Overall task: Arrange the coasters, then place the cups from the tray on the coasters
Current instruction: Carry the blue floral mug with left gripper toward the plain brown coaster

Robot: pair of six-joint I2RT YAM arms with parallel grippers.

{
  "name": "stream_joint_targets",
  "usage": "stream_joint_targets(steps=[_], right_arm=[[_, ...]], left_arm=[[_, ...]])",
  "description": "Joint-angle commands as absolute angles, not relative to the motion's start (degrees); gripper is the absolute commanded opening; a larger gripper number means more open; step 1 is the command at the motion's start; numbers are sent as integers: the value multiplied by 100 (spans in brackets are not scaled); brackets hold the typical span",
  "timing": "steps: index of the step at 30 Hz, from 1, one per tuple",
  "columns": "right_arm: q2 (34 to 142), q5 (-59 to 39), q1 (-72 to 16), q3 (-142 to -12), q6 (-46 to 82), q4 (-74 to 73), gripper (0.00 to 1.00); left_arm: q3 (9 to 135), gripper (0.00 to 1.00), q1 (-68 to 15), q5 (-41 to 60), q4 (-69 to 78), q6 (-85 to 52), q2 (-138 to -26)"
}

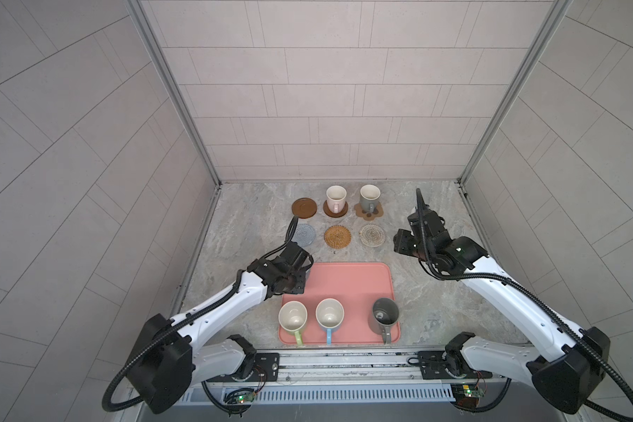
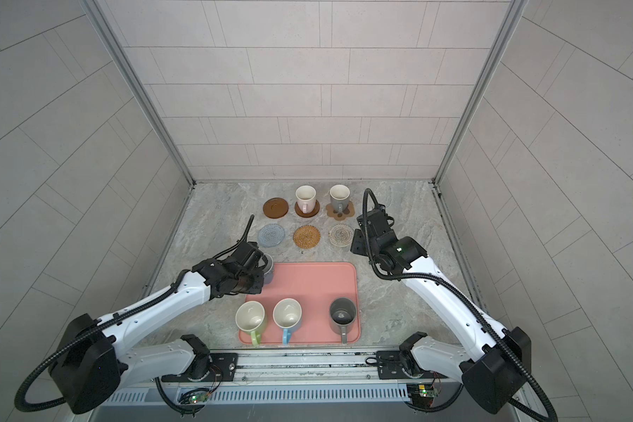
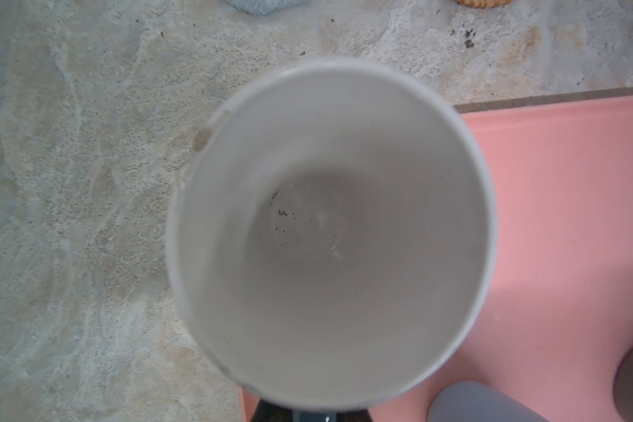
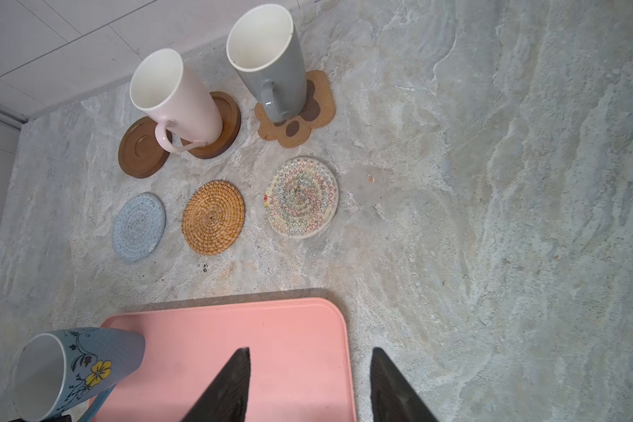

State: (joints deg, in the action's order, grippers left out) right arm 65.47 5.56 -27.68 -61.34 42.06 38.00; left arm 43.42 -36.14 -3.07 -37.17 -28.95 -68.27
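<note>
Six coasters lie in two rows: a bare brown disc (image 1: 305, 208), a brown disc (image 1: 335, 212) under the pale pink cup (image 1: 336, 198), a paw shape (image 1: 369, 212) under the grey cup (image 1: 370, 197), then grey-blue (image 1: 305, 234), rattan (image 1: 337, 236) and beige woven (image 1: 372, 234). My left gripper (image 2: 260, 272) is shut on the blue flowered cup (image 4: 88, 365) at the far-left corner of the pink tray (image 1: 348, 281); its handle and the fingers are partly hidden. Yellow-green (image 1: 293, 318), light blue (image 1: 329, 314) and dark grey (image 1: 383, 316) cups stand on the tray's near side. My right gripper (image 4: 309, 352) hangs open over the tray's far-right corner.
Tiled walls close in the marble table (image 1: 432, 292) at the back and on both sides. A metal rail (image 1: 344, 361) with the arm bases runs along the near edge, just in front of the tray.
</note>
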Motion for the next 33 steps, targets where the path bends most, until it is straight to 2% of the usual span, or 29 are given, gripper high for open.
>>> stream_joint_targets(steps=[1, 33], right_arm=[[6345, 765, -2751, -6073, 4297, 3982, 55], [5626, 1169, -2750, -5709, 4476, 4028, 55]], left_arm=[[4293, 13, -3632, -465, -3622, -2883, -6865], [4779, 7, -3634, -723, -3695, -2927, -6520]])
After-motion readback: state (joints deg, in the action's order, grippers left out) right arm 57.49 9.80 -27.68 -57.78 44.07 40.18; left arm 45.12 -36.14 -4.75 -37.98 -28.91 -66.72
